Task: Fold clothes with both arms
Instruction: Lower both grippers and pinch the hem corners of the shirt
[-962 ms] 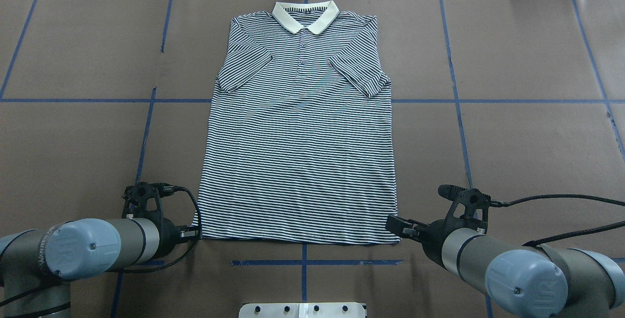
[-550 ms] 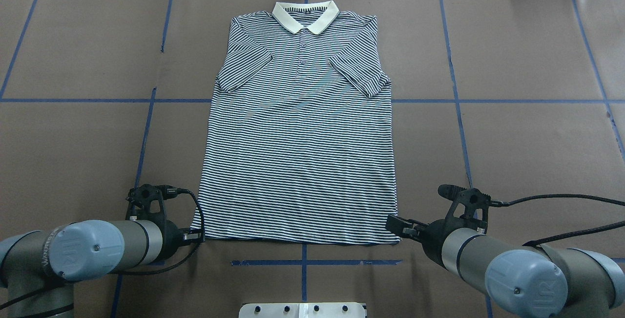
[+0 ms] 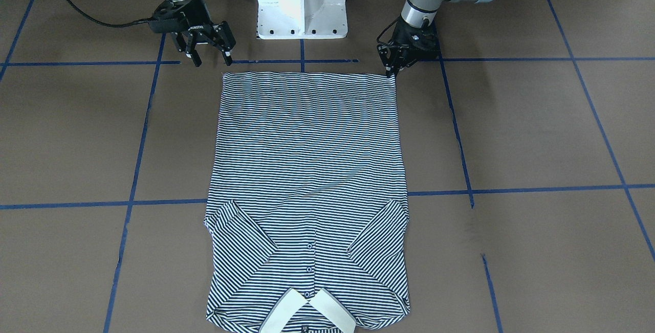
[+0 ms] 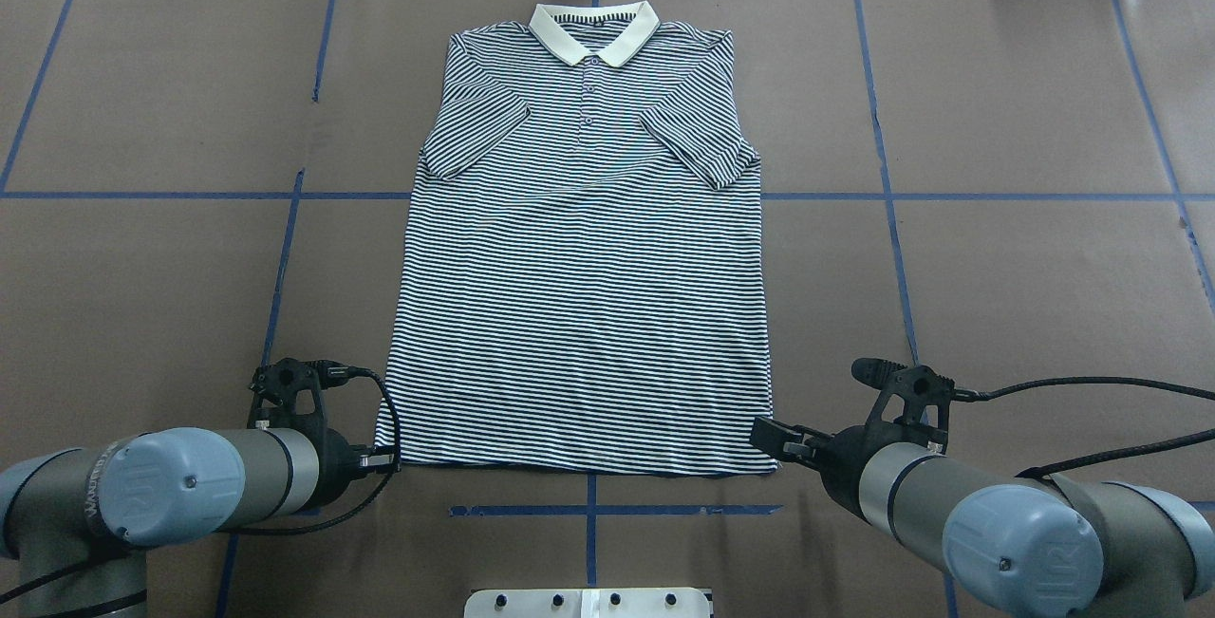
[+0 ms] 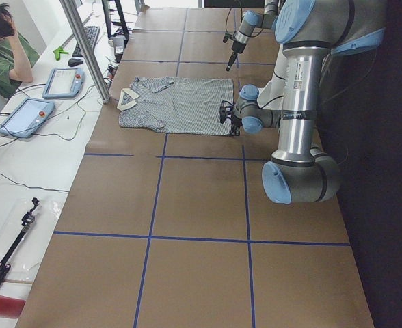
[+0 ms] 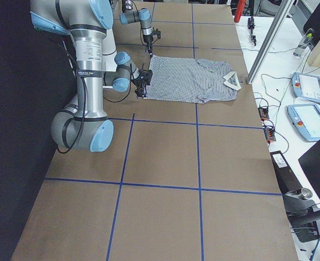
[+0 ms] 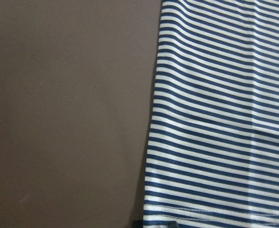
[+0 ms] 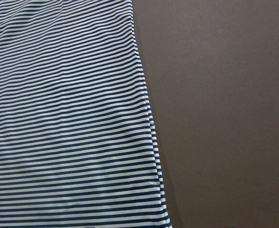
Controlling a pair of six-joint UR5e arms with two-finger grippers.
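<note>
Overhead: behind robot [image 3: 302,0], facing forward-down. Front: opposite, facing back. Sides: table [image 4: 1025,77] ends, far. Wrists: very close. All share polo shirt [image 4: 584,267].

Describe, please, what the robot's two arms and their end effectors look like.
The left arm and right arm are grey metal tubes with light blue rounded joint caps carrying a logo. Black cables loop to each wrist. The left end effector and right end effector are black and two-fingered.
</note>
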